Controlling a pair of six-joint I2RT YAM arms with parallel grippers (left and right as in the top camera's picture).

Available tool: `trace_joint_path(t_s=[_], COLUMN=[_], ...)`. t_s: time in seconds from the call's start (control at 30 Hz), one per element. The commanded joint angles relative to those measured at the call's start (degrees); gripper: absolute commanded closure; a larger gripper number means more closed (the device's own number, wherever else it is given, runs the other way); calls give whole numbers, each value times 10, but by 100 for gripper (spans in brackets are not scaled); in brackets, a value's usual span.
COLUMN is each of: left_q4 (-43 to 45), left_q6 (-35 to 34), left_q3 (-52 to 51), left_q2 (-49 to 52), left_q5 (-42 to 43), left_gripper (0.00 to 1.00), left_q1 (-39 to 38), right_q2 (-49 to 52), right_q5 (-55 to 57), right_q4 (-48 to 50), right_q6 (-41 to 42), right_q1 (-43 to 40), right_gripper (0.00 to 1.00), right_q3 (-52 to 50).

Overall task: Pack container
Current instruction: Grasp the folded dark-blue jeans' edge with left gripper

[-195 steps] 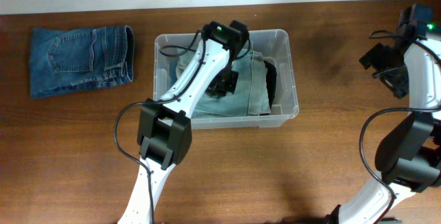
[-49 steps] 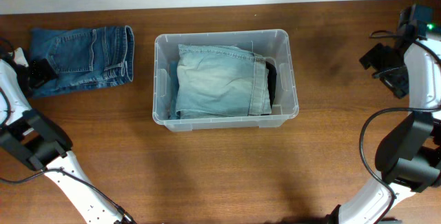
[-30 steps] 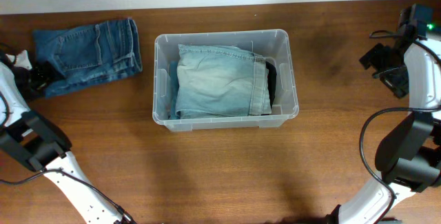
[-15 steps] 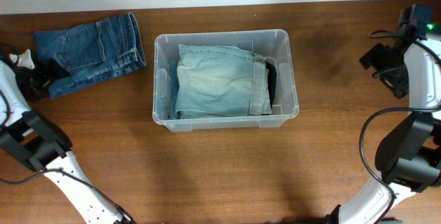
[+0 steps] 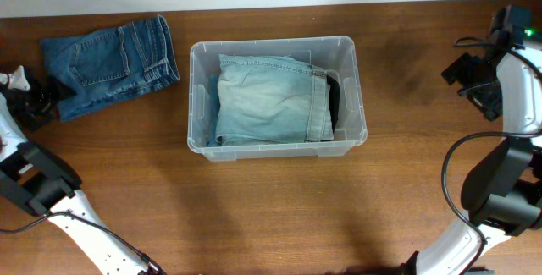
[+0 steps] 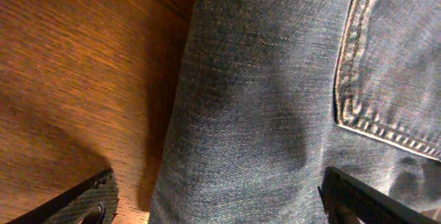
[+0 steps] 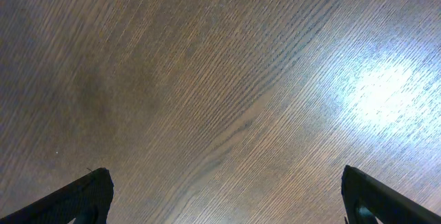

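Wore white shells along the links of the left arm (image 5: 85, 234) and the right arm (image 5: 517, 89), with boxy black housings at the joints. Carried thin black cables (image 5: 451, 167) looping in arcs beside the links. Showed a small green light (image 5: 530, 32) at the right wrist. Ended in black jaws with finely woven-textured tips.
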Motion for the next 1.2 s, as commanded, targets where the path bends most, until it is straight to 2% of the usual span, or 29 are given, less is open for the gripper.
trace_joint_path(t_s=[0.0, 0.33, 0.63, 0.73, 0.9, 1.17], left_q4=[6, 13, 14, 14, 13, 10], left_q6=[1, 1, 1, 1, 1, 1], left_q3=[-17, -17, -17, -17, -17, -17], left_q2=[66, 103, 106, 106, 106, 106], left_q5=[21, 70, 69, 69, 69, 69], left_gripper=[5, 5, 7, 23, 36, 84], left_q1=[-8, -31, -49, -51, -51, -51], right_q2=[3, 3, 3, 3, 3, 3], right_q5=[7, 7, 7, 7, 7, 7], right_q4=[0, 0, 0, 0, 0, 0], right_q6=[5, 5, 5, 5, 5, 5], right_q1=[-4, -4, -4, -4, -4, -4], right_gripper=[2, 2, 2, 2, 2, 2], right_q3=[0, 0, 0, 0, 0, 0])
